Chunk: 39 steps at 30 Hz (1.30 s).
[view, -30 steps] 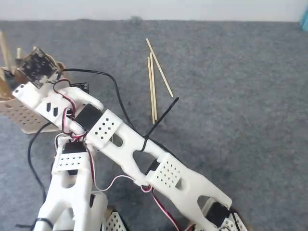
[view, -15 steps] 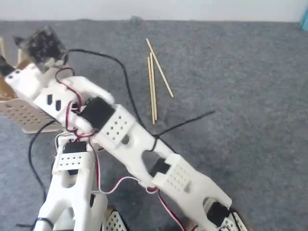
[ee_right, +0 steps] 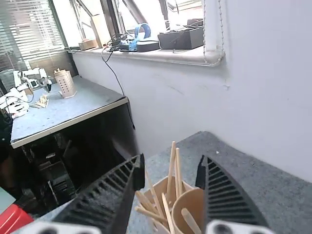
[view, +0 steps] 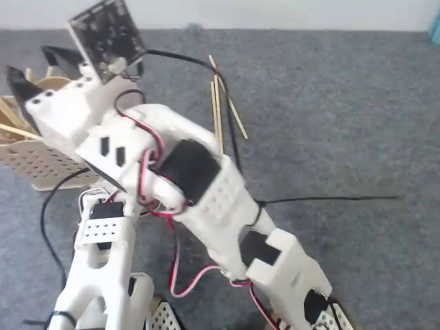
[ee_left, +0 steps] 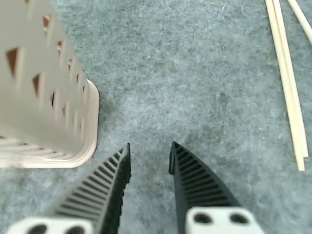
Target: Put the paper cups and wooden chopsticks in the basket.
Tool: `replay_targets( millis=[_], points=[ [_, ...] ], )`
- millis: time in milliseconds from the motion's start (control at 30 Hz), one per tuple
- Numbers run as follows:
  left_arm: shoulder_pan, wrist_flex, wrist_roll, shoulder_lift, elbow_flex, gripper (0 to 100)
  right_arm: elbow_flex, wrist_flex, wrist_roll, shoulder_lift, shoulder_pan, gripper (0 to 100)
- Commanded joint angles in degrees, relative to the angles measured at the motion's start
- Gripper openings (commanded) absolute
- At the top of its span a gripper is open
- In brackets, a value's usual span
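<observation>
The right end effector (ee_right: pixel 170 169) is hanging released, its ribbed black plastic jaws gaping with nothing between them. Just below it a brown paper cup (ee_right: pixel 191 207) is sitting in the basket (view: pixel 34 165), and thin, pale wooden chopsticks (ee_right: pixel 178 170) are poking up beside it at angles. The cup's lower part is running off the frame edge. From overhead the basket is showing as a beige perforated wall, partly cut off at the edge and partly covered by the white arm.

The left end effector (ee_left: pixel 148 155) is also standing open and empty, low over the fuzzy grey felt tabletop (ee_left: pixel 204 73). The basket's side, pierced with triangular holes, is standing just beside one jaw. Loose chopsticks (ee_left: pixel 286 83) are lying flat well off to the other jaw's side, their far ends cut off.
</observation>
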Motion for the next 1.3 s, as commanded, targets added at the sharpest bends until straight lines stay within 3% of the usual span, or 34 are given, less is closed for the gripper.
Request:
replay_targets(
  millis=[0,333,500,1167,1267],
  points=[
    [0.18,-1.41,-0.53,0.00,-1.63,12,-2.55,6.90,-1.49,-4.88,1.01,18.4],
    [0.18,-1.41,-0.53,0.00,-1.63,12,-2.55,26.33,-3.43,-4.70,0.40,18.4],
    [0.18,-1.41,-0.53,0.00,-1.63,12,-2.73,30.55,-3.34,-2.68,1.89,18.3],
    [0.18,-1.49,-0.53,0.00,-1.63,12,-2.64,15.69,-3.43,4.79,0.40,18.0],
    [0.18,-1.49,-0.53,0.00,-1.63,12,-2.55,14.64,-3.34,4.88,0.40,11.3]
  ],
)
